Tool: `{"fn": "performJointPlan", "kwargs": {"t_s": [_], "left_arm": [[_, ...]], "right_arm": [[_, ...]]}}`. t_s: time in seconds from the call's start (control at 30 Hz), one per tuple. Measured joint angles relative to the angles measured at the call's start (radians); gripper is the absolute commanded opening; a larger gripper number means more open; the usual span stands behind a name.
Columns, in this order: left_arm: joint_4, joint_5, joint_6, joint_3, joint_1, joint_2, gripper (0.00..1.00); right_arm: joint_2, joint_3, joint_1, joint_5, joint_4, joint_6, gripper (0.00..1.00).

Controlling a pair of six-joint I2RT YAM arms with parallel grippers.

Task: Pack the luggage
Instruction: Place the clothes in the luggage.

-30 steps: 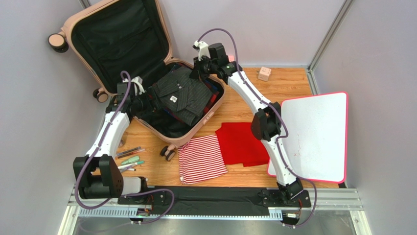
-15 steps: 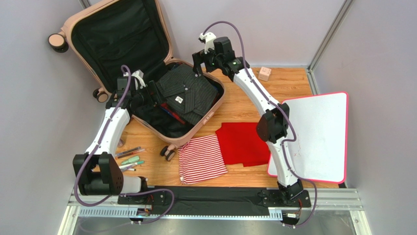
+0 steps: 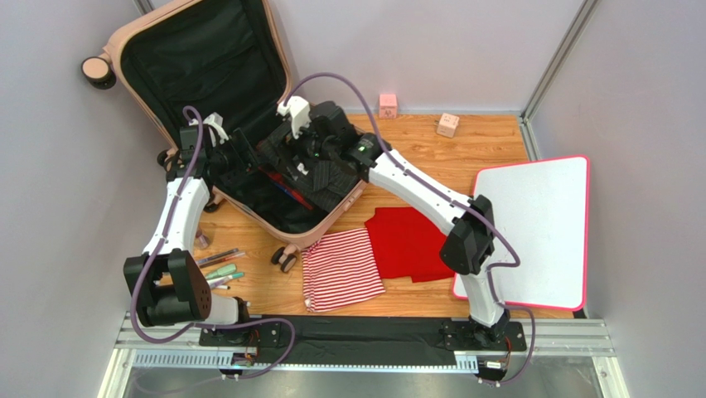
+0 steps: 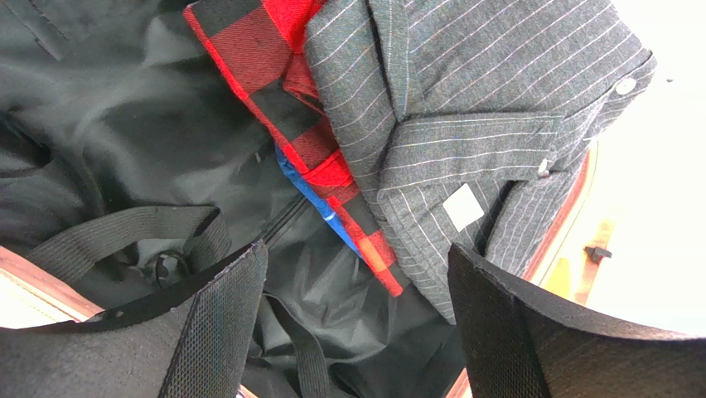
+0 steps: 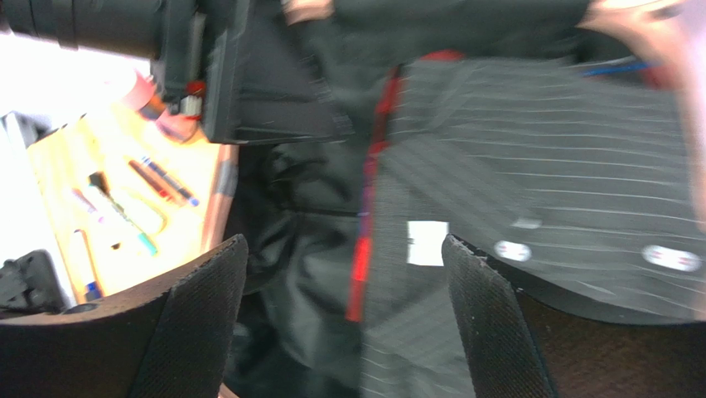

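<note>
Luggage sits at the far left of the desk, lid open and leaning on the back wall, black lining showing, base flat on the desk. Inside the base: grey pinstriped shirt on top, red-black plaid garment under it, a bit of blue cloth below that.

Left hand is over the left side of the base, fingers wide apart, nothing between them. Right hand is over the middle of the base above the shirt, fingers also spread wide, gripping nothing. The right wrist view is blurred.

On the desk in front of the luggage: red-white striped cloth touching a plain red cloth. Pens lie near the left arm. White board with pink rim is at the right edge. Two small blocks sit by the back wall.
</note>
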Motion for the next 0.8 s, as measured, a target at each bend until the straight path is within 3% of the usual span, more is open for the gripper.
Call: {"fn": "performJointPlan", "kwargs": {"t_s": [0.4,0.67,0.77,0.8], "left_arm": [[0.015,0.018,-0.018,-0.086,0.005,-0.025,0.86],[0.016,0.019,-0.019,-0.090,0.005,-0.041,0.86],[0.017,0.022,-0.020,-0.092,0.005,-0.041,0.86],[0.016,0.022,-0.021,-0.092,0.005,-0.041,0.86]], "right_arm": [[0.310,0.093,0.018,0.138,0.006,0.039,0.77],[0.347,0.117,0.050,0.292,0.016,0.001,0.76],[0.371,0.139,0.068,0.363,0.024,-0.019,0.67],[0.380,0.146,0.073,0.388,0.026,-0.022,0.60]]}}
